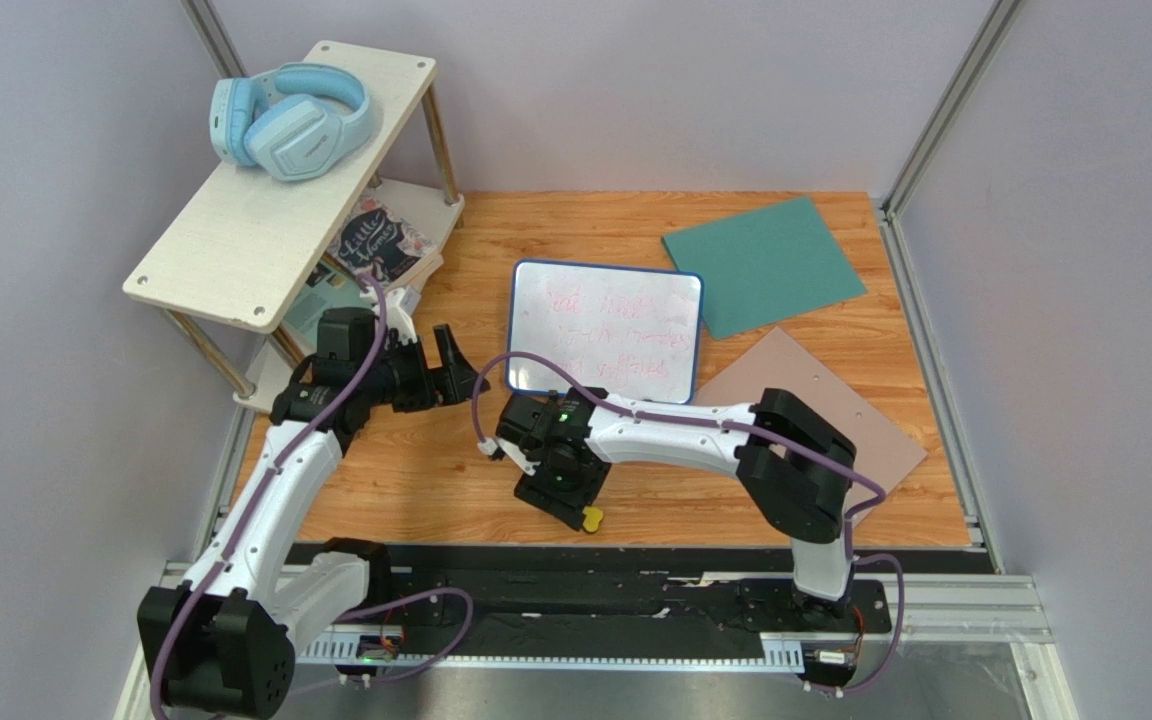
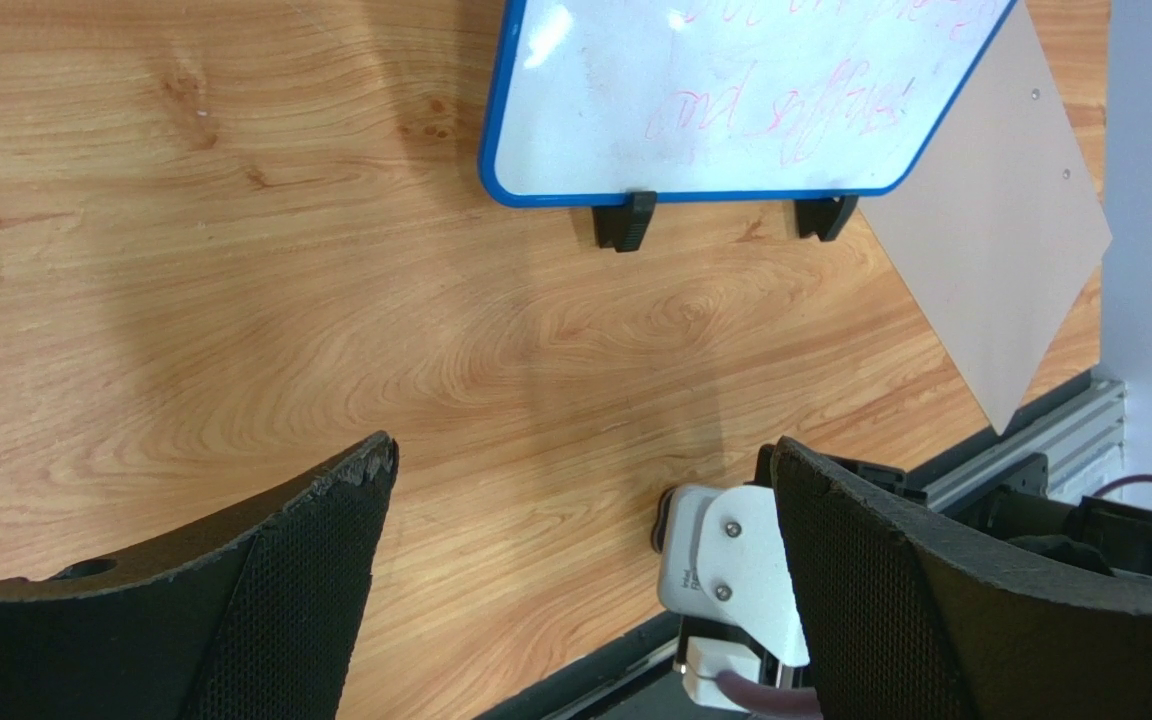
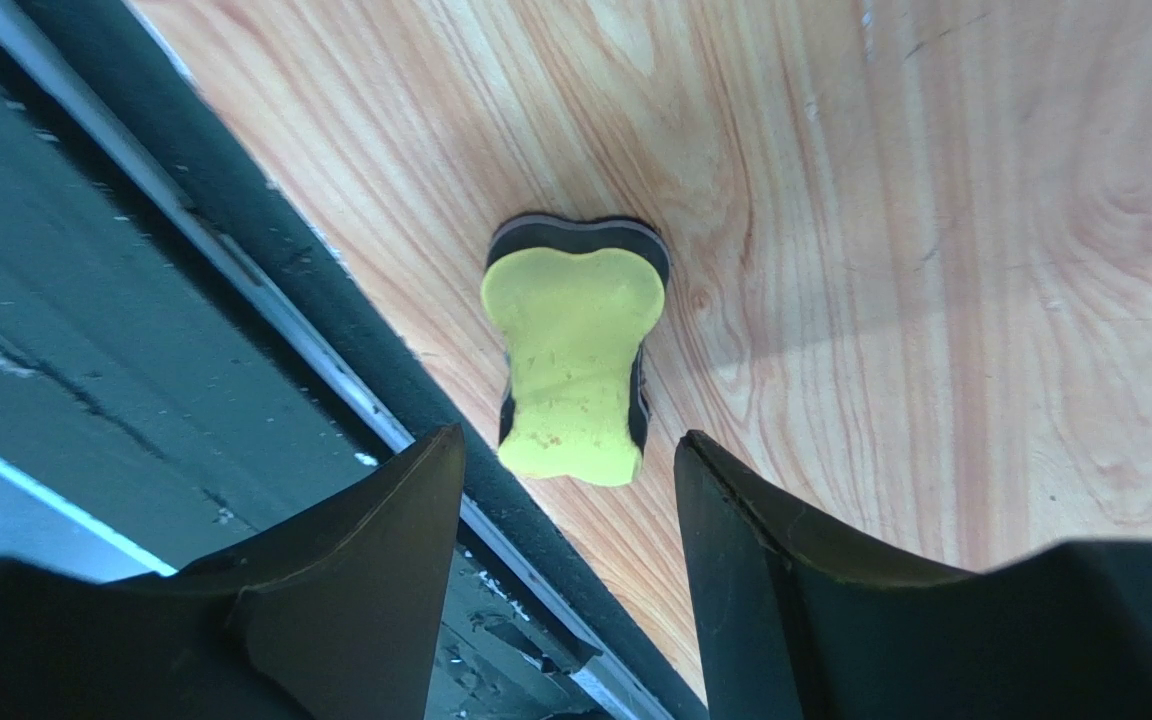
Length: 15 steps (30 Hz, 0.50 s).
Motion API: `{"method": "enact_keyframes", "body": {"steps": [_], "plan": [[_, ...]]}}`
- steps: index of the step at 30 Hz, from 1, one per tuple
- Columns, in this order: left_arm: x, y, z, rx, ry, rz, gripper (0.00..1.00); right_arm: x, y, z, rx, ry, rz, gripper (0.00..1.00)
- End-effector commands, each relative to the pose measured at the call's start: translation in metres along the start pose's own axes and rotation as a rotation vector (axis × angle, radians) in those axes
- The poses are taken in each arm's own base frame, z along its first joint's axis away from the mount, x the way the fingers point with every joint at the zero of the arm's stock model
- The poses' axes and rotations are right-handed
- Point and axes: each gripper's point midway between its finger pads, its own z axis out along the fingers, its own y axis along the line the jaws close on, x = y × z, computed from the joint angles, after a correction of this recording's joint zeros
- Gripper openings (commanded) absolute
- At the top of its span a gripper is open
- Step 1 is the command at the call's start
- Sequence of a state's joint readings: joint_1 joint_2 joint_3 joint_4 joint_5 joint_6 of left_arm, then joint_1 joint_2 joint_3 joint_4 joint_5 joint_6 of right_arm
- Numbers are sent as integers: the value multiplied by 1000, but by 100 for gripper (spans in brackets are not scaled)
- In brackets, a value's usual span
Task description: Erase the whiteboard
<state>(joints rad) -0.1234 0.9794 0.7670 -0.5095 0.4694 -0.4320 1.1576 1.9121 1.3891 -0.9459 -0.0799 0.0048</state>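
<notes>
Whiteboard [image 1: 605, 330] w/ pink scribbles, nothing wiped yet. Eraser [image 3: 572, 353] in front of it, not grabbed; right gripper [image 3: 567, 443] open above, left gripper [image 2: 582, 447] open too.

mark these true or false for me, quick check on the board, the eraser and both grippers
1. The whiteboard has pink writing on it. True.
2. The right gripper is clamped on the yellow eraser. False: its jaws stand open over the eraser, which lies on the table near the front edge.
3. The left gripper is open and holds nothing. True.
4. The headphones lie on the whiteboard. False: they sit on the top of the shelf at the far left.
</notes>
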Motion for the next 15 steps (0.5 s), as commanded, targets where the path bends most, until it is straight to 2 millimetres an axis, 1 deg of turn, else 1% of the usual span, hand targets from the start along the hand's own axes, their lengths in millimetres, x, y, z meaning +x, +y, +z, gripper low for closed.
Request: {"method": "enact_keyframes", "body": {"steps": [1,6,8,10,13,15], "plan": [[-1,2,-2,-13,1,17,99,-6,4,-1,-8,6,-6,57],[-1,3,-2,-15,-4,12,99,-3,-1,8,17,45,3,54],[-2,3,-3,-19,-11,15,99,-5,-2,9,23,45,6,53],[-2,4,-3,-25,-11,13,99,-5,-3,11,31,52,6,50],[-2,4,-3,-26,-8,10,99,-3,-5,16,41,76,10,47],[-1,4,-3,-26,-8,8,99,-2,-6,18,48,89,14,37]]}}
